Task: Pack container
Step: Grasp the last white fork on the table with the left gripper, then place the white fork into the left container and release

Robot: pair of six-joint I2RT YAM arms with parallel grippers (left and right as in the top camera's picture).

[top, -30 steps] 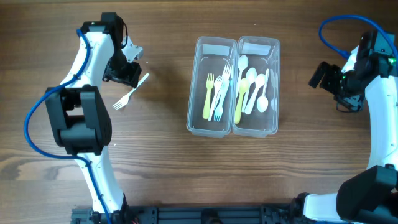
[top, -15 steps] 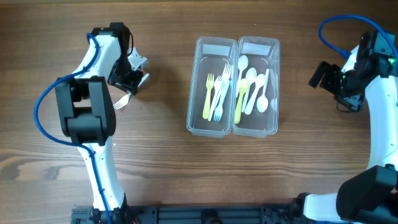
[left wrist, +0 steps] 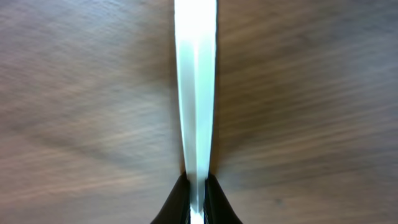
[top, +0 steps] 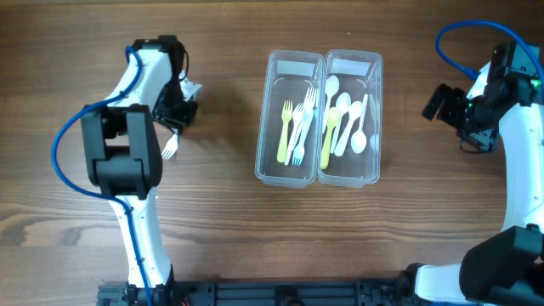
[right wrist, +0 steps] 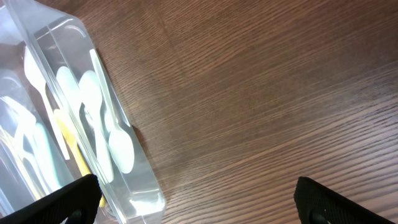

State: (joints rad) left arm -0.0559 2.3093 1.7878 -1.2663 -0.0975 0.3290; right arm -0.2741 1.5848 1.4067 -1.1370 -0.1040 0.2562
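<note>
A white plastic fork [left wrist: 196, 93] lies on the wooden table, and my left gripper [left wrist: 197, 198] is shut on its handle, the black fingertips [left wrist: 177, 202] pinching it from both sides. From overhead the left gripper [top: 178, 109] covers the handle and only the fork's tines [top: 169, 149] stick out below it. Two clear containers stand side by side at the centre: the left one [top: 293, 64] holds several forks [top: 294, 127], the right one [top: 353, 61] several spoons [top: 347, 123]. My right gripper [top: 449, 105] is open and holds nothing, to the right of the containers.
In the right wrist view the spoon container [right wrist: 134, 186] lies at the lower left, close to the right gripper's [right wrist: 199, 205] left fingertip [right wrist: 68, 202]. Bare wood spreads between the fingertips. A blue cable [top: 463, 34] loops above the right arm.
My left gripper came down over the fork's handle and shut on it. The fork swung from a slant to nearly vertical. The right arm stayed still.
</note>
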